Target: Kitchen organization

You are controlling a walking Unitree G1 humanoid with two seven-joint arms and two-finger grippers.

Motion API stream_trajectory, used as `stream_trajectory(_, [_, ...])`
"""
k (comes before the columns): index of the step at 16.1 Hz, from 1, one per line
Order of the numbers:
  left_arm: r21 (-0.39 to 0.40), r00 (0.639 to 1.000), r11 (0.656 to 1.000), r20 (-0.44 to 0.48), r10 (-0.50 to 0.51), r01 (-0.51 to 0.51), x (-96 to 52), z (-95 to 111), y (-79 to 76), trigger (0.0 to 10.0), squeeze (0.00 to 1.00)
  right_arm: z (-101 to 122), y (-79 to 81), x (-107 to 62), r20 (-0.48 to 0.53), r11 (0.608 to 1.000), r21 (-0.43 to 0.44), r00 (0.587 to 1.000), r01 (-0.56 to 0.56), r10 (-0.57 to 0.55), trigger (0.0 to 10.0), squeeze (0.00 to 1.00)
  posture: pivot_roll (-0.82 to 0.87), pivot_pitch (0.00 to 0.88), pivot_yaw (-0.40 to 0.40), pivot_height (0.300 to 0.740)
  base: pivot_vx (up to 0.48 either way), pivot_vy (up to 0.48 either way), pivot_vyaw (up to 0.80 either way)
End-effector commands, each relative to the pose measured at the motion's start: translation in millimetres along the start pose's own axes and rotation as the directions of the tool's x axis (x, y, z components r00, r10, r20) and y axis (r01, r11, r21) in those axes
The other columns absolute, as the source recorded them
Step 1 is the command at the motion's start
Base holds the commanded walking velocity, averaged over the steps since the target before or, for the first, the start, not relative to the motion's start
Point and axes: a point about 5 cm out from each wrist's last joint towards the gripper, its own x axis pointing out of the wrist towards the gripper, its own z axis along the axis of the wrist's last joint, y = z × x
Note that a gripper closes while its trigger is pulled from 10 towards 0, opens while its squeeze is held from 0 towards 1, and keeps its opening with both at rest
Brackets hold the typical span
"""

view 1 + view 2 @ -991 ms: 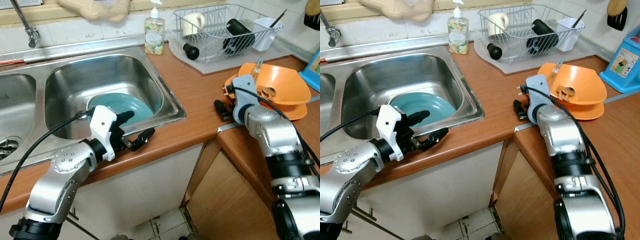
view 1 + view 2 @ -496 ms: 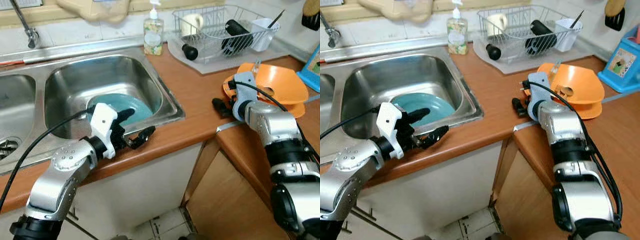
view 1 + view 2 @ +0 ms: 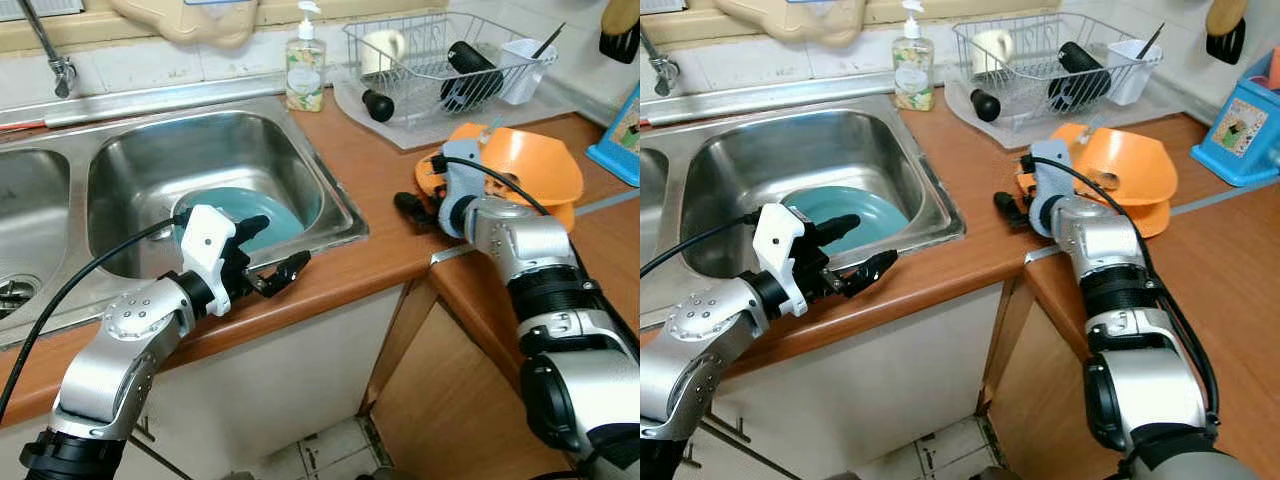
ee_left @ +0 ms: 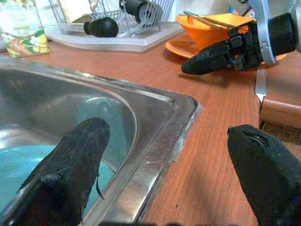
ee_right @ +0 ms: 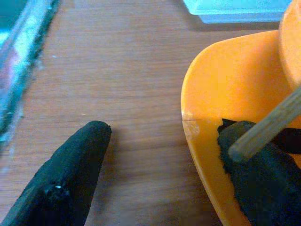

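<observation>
A teal plate [image 3: 272,214] lies in the right basin of the steel sink [image 3: 340,205]. My left gripper [image 3: 275,247] hovers open over the sink's front rim, one finger above the plate and one above the counter. An orange bowl [image 3: 535,160] holding wooden sticks [image 4: 207,19] sits on an orange plate [image 5: 211,94] on the counter. My right gripper [image 3: 418,203] is open at that plate's left edge. One of its fingers [image 5: 70,174] lies over the bare wood; the other rests on the plate.
A soap bottle [image 3: 303,72] stands behind the sink. A wire dish rack [image 3: 440,50] with a mug and black utensils is at the back right. A blue box [image 3: 620,140] sits at the far right. The counter turns a corner under my right arm.
My right gripper has moved left along the counter, and the orange plate and bowl have slid left with it. The left gripper has stayed in place.
</observation>
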Motion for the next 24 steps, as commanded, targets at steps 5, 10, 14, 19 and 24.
stream_trajectory(5, [0.022, 1.000, 1.000, -0.006, 0.004, -0.004, 0.6, 4, 2.5, 10.0, 0.00, -16, 37.9, 7.4, -0.074, 0.989, -0.007, 0.987, -0.145, 0.144, 10.0, 0.00, -0.05, 0.000, 0.005, 0.740, 0.000, 0.000, 0.00])
stream_trajectory(10, [0.028, 1.000, 0.999, -0.008, 0.017, -0.017, -0.6, 4, 5.4, 10.0, 0.00, -7, 67.6, 5.5, -0.046, 0.969, -0.038, 0.969, -0.245, 0.243, 10.0, 0.00, -0.05, 0.000, 0.005, 0.740, 0.000, 0.000, 0.00])
stream_trajectory(14, [0.032, 0.999, 0.999, -0.005, 0.032, -0.032, -0.3, 5, 7.6, 10.0, 0.00, -4, 96.2, 2.0, -0.038, 0.938, -0.060, 0.940, -0.341, 0.340, 10.0, 0.00, -0.05, 0.000, 0.005, 0.740, 0.000, 0.000, 0.00])
stream_trajectory(19, [0.037, 0.998, 0.997, 0.001, 0.067, -0.067, -0.1, 5, 12.0, 10.0, 0.00, 6, 111.3, -5.8, 0.035, 0.904, -0.111, 0.907, -0.413, 0.419, 10.0, 0.00, -0.05, 0.000, 0.003, 0.740, 0.000, 0.000, 0.00])
stream_trajectory(24, [0.037, 0.997, 0.996, 0.006, 0.075, -0.075, 2.5, 5, 12.2, 10.0, 0.00, 11, 113.7, -19.3, 0.086, 0.864, -0.195, 0.869, -0.465, 0.487, 10.0, 0.00, -0.05, 0.000, 0.004, 0.740, 0.000, 0.000, 0.00])
